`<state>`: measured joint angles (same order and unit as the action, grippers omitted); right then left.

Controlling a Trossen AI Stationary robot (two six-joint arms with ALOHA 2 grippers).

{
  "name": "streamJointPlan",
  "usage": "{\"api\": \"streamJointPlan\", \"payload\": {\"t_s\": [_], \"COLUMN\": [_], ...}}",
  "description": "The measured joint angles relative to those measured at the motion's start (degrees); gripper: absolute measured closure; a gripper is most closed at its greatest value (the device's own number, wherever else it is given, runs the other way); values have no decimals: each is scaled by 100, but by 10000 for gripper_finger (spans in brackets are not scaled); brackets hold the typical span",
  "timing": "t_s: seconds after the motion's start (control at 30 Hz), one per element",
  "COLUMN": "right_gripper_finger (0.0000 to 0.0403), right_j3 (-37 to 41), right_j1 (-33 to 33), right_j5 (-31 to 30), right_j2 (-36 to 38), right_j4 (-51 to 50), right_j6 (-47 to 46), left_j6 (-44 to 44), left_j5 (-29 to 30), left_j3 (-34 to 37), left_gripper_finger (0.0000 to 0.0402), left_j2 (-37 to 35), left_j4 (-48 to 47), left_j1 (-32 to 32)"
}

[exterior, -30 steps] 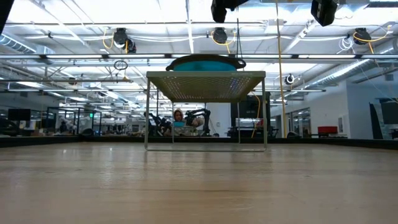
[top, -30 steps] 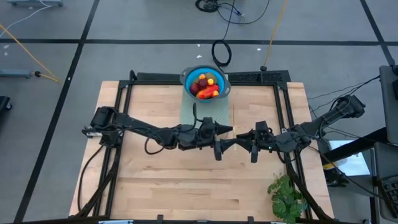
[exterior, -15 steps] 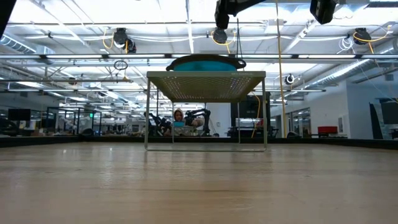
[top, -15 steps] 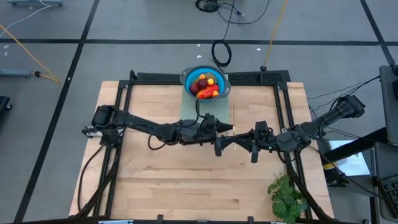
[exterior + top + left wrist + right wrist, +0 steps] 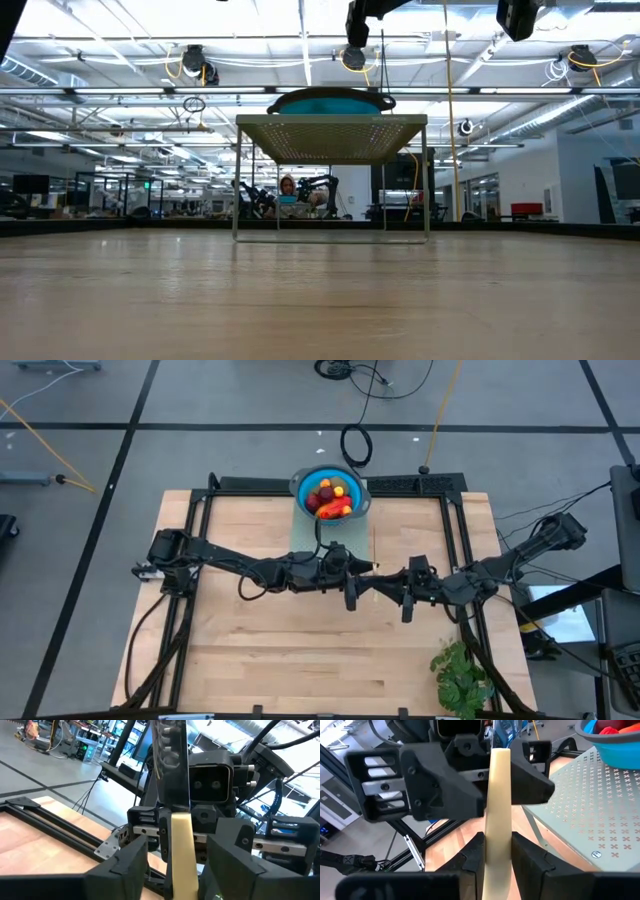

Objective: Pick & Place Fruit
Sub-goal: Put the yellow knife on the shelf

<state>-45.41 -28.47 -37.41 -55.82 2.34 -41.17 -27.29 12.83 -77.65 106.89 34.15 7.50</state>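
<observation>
High view: my left gripper (image 5: pixel 352 567) is next to my right gripper (image 5: pixel 382 582). The fruit (image 5: pixel 331 497) lies in the blue bowl (image 5: pixel 301 484), beyond both.

Left wrist view: my left jaws flank the knife (image 5: pixel 182 845), closing, grip unconfirmed.

Right wrist view: my right fingers (image 5: pixel 472 857) clamp its pale handle. A handover, not fruit work

Grey taped floor (image 5: pixel 200 450), bright ceiling lights (image 5: pixel 150 20), distant workbenches (image 5: pixel 120 205).
</observation>
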Motion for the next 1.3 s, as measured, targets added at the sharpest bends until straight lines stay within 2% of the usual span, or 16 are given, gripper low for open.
{"api": "streamJointPlan", "payload": {"t_s": [0.53, 0.8, 1.1, 1.3], "right_gripper_finger": [331, 313, 294, 264], "right_j3": [0, 0, -2, -2], "right_j1": [0, -2, -7, -15], "right_j5": [-1, 28, 455, 470], "right_j2": [-58, -58, -56, -56], "right_j4": [3, 3, -27, -49], "right_j6": [7, -13, 66, 176], "left_j6": [-55, -138, -94, -115], "left_j5": [-390, -401, -446, -444], "left_j3": [-2, -2, -2, -2], "left_gripper_finger": [365, 364, 364, 357], "left_j2": [-1, -2, 0, -99], "left_j4": [4, 4, -21, -475], "left_j1": [-36, -21, 72, 95]}}
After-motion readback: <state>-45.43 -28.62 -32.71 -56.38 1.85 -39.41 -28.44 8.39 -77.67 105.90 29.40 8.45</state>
